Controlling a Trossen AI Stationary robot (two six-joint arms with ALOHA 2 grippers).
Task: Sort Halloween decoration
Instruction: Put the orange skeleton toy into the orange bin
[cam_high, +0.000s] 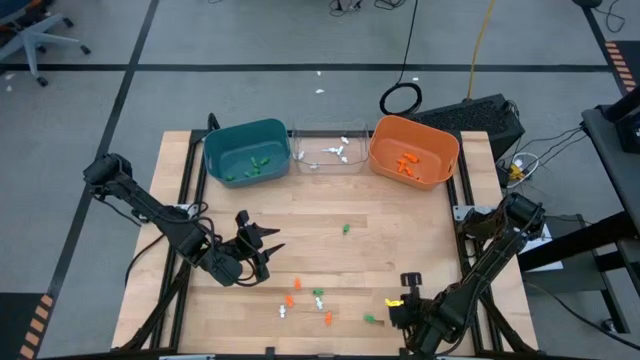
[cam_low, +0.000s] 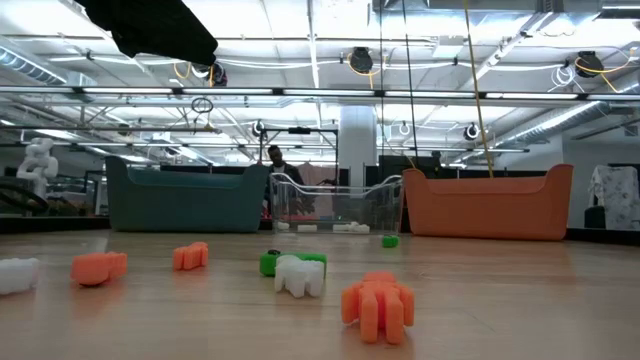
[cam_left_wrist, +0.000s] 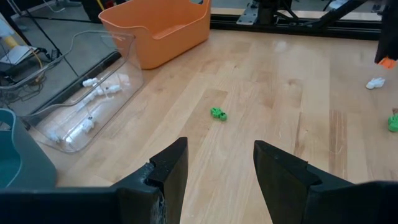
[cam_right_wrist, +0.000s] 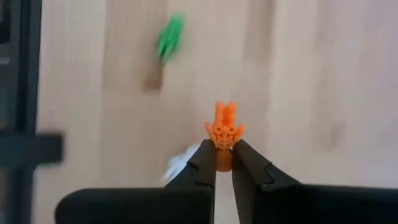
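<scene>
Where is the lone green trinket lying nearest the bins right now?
In the high view, the green trinket lies mid-table, alone, below the clear bin and well above the scattered cluster near the front edge.

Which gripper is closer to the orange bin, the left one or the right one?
The right gripper is somewhat closer: it sits below the orange bin near the table's front edge. The left gripper is across the table, farther to the side.

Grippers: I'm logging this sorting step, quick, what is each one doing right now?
Left gripper: open, holding nothing, over the wooden table.
Right gripper: shut on an orange trinket.
</scene>
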